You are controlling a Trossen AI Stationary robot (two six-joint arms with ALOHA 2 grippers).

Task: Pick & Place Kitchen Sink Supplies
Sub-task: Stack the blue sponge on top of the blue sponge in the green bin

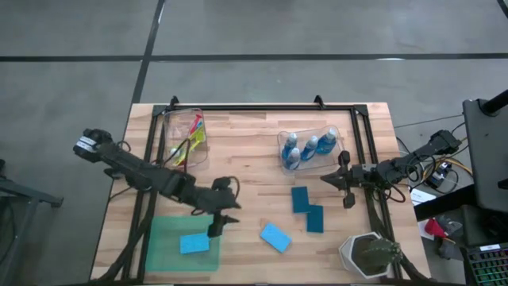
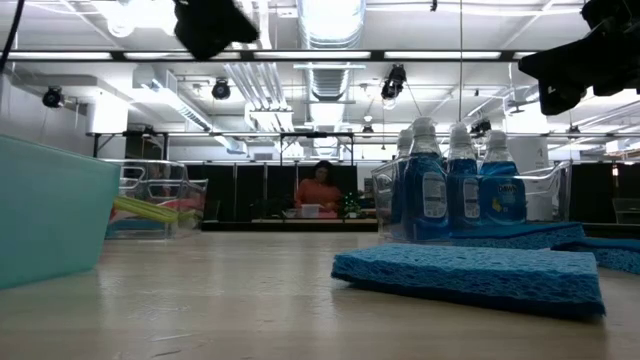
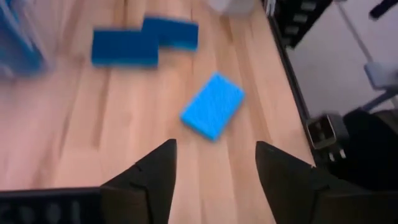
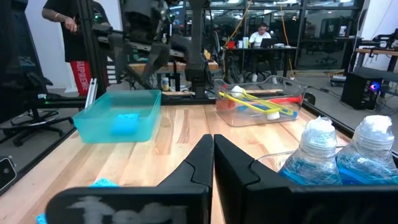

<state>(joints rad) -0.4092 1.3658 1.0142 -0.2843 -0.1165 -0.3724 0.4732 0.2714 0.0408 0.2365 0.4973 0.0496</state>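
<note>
- The left gripper point(image 1: 216, 229) hangs over the right edge of the green tray point(image 1: 163, 253), its fingers spread wide with nothing between them — one light blue sponge point(image 1: 194, 243) lies flat inside the tray.
- The step in hand looks like a drop-off just made; three sponges remain on the table.
- Nearest is the loose light blue sponge point(image 1: 275, 237), well right of the tray; two darker sponges point(image 1: 307, 210) lie touching, farther right.
- The next move, likely, calls for reaching right and lowering open jaws squarely over that flat sponge.
- The right gripper point(image 1: 346, 181) waits — fingers pressed together, empty — beside the clear bin of blue bottles point(image 1: 310, 148).
</note>
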